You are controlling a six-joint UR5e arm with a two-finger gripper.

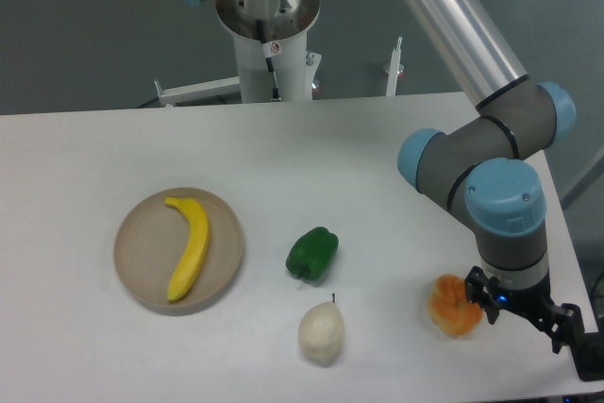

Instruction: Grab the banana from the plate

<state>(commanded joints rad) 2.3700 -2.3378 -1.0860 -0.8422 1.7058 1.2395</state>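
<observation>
The banana (190,246) is bright yellow and curved. It lies across the right half of the round beige plate (139,254) on the left part of the table. My gripper (528,314) is far from it, low over the table's front right corner, below the blue wrist joint. Only its black parts show, and the fingers are too dark and too cut off to read as open or shut. One black part touches or nearly touches a lumpy orange fruit (453,307) on its left.
A green bell pepper (312,253) lies right of the plate, with a pale pear-like fruit (321,332) in front of it. The arm's elbow (472,153) reaches over the right side of the table. The robot base (269,40) stands behind the far edge.
</observation>
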